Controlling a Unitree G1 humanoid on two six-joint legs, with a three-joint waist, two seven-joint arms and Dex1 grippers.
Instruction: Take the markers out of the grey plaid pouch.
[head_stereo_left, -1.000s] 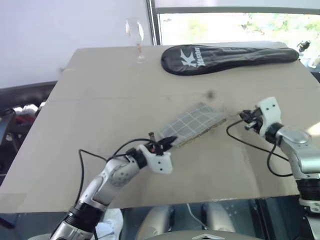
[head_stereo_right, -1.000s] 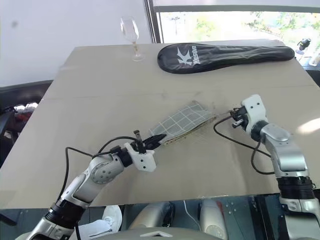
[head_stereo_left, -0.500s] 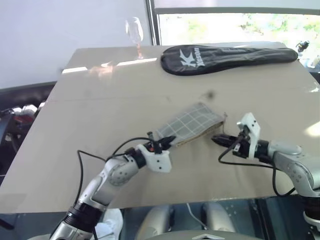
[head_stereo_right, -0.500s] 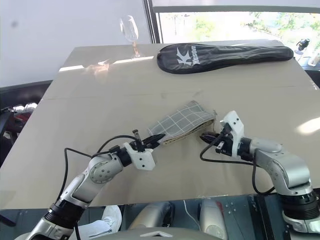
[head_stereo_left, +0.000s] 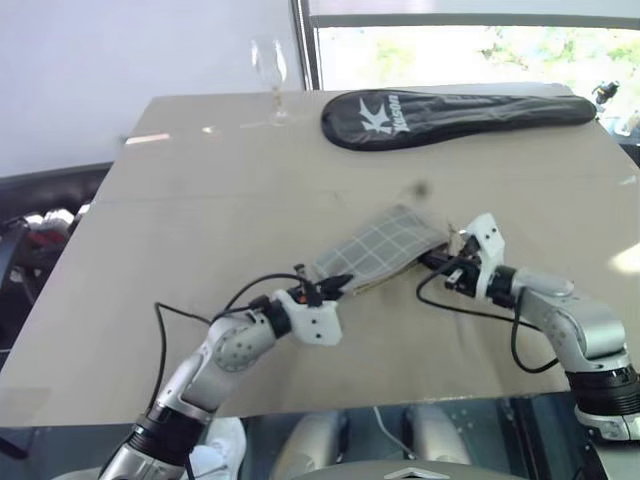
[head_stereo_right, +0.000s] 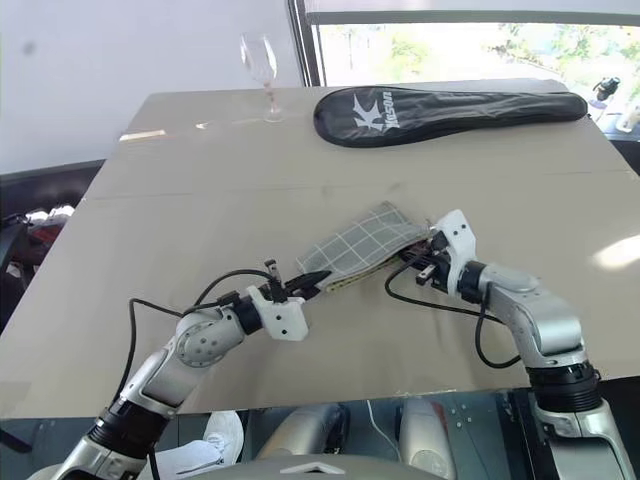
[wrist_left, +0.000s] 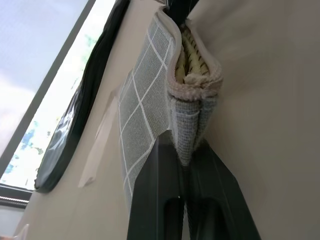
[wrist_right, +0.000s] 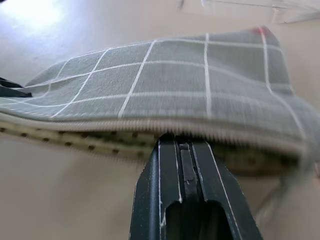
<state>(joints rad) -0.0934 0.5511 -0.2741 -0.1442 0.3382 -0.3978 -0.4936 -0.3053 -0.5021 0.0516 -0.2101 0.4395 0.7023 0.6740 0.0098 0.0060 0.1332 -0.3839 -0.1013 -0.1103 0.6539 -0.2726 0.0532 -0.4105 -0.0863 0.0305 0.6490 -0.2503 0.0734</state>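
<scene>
Overhead, I see the grey plaid pouch (head_stereo_left: 380, 250) mid-table (head_stereo_left: 200, 200), left gripper (head_stereo_left: 340, 282) pinching its near corner, right gripper (head_stereo_left: 432, 262) closed at its far end. From the left wrist, the fingers (wrist_left: 165, 200) clamp fabric; I'd hold firm. From the right wrist, closed fingers (wrist_right: 182, 165) sit at the zip edge: I'd slip into the mouth gently, feeling for markers.

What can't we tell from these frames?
- Markers: hidden inside the pouch; the right wrist view shows only dotted lining at its open edge.
- Right gripper: fingers shut at the pouch's zipper edge; whether they pinch fabric or a marker can't be told, the pouch hides the tips.
- Red spot at the pouch's far corner: too blurred to identify.
- Left gripper: shut on the pouch's end.
</scene>
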